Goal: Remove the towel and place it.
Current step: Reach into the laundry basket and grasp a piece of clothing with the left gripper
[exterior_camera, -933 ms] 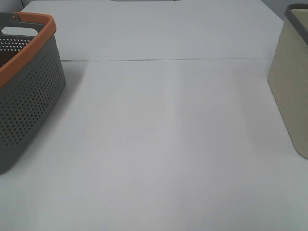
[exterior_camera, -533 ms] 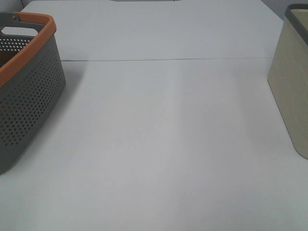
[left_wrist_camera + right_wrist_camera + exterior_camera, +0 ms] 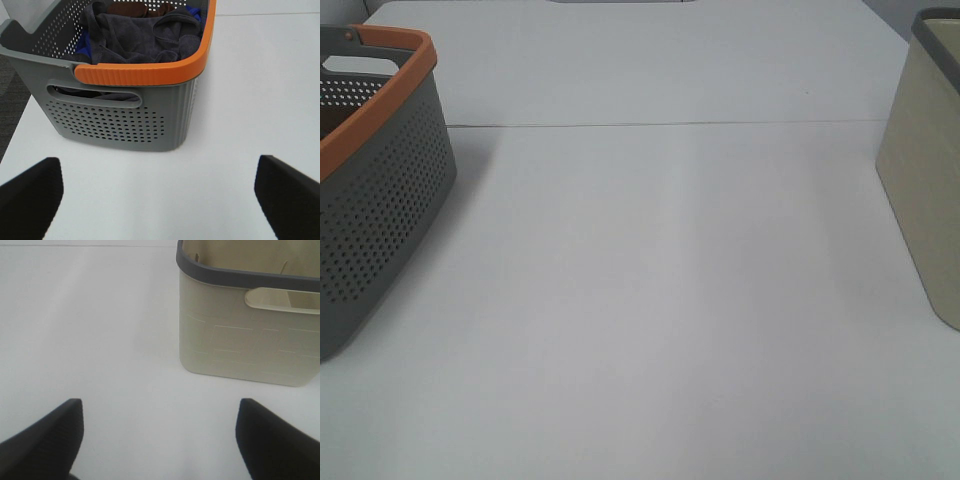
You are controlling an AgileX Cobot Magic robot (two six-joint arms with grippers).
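We see a broad, matte white rectangular table [image 3: 650, 300] filling nearly the whole high view. A thin dark seam [image 3: 660, 124] runs straight across it from side to side, dividing a far panel from a larger near one. Past the table's edge, in the left wrist view, we make out a strip of dark grey, finely textured floor [image 3: 7, 85]. The light is soft and even, leaving a faint pale sheen down the tabletop's middle.

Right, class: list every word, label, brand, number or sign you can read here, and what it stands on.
None to read. The perforated basket, the towel in it, the beige bin and the table show no writing; the bin's wall bears only raised rectangles.
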